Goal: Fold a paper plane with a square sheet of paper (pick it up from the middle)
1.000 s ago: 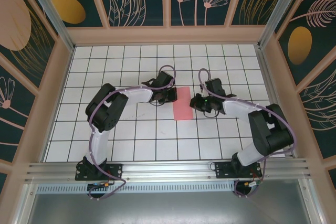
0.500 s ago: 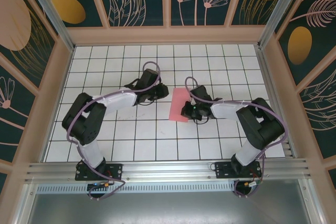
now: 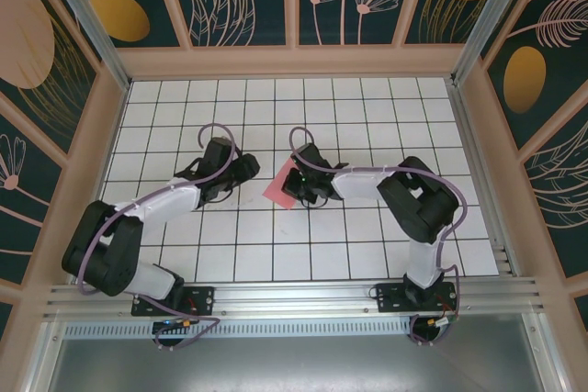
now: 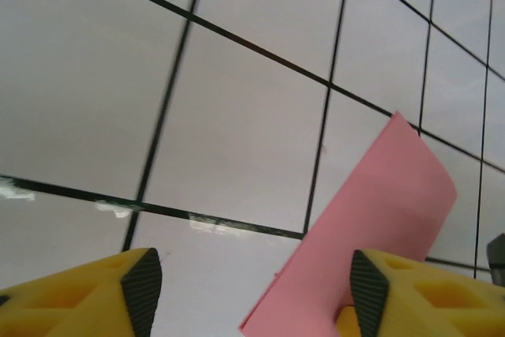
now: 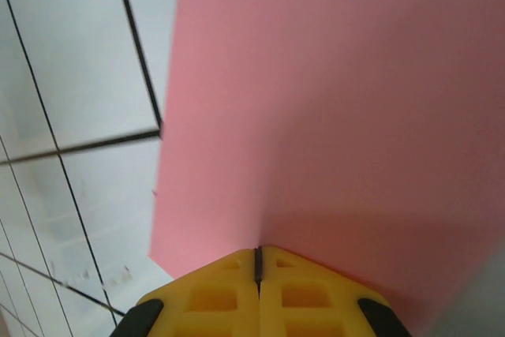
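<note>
Left gripper [image 3: 246, 172]: spread wide, and nothing was in it! Its yellow fingers [image 4: 110, 293] sat well apart, with tiles and part of the pink sheet showing between them.
Right gripper [image 5: 257, 262]: clamped right down, the two pads pressed together with no gap. The pink sheet ran straight in at the tips, so it looked like a pinch on the near edge.
Square sheet of paper [image 3: 276, 191]: salmon pink and plain, it lay out in the middle of the table [image 3: 367, 103]. It sat between the two grippers, at the right one's tips and just beside the left one.
Paper from the left wrist [image 4: 371, 219]: a slanted strip with one corner pointing up the grid. Its lower end passed by the right-hand finger.
Arms: both were bent inward, with the wrists nearly meeting at mid-table.
</note>
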{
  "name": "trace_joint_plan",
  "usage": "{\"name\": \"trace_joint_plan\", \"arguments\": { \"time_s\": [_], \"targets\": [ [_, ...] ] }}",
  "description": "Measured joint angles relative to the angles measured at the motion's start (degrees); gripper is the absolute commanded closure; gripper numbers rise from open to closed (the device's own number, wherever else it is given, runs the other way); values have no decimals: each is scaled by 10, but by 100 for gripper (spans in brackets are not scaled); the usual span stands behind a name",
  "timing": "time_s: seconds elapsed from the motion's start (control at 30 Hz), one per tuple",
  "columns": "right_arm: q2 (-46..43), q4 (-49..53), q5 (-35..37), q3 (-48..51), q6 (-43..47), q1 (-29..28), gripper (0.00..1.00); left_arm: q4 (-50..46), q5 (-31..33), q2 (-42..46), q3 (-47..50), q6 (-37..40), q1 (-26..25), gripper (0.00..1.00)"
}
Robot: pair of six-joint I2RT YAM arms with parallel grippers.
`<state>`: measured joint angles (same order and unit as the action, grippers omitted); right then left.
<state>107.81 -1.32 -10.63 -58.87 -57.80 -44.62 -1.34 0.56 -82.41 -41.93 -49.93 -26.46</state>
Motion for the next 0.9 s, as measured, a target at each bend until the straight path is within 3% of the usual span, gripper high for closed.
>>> {"name": "trace_joint_plan", "arguments": {
  "time_s": [0.2, 0.47, 0.7, 0.9],
  "targets": [
    [1, 47, 16, -66, 35, 33, 91, -10, 41, 19, 3, 11, 4, 1],
    [67, 99, 16, -145, 105, 112, 91, -19, 40, 16, -1, 17, 4, 2],
    [97, 134, 14, -168, 130, 134, 91, -18, -3, -6, -17, 17, 4, 2],
    [55, 126, 37, -109, 114, 147, 91, 6, -66, -21, -19, 7, 4, 14]
  ]
}}
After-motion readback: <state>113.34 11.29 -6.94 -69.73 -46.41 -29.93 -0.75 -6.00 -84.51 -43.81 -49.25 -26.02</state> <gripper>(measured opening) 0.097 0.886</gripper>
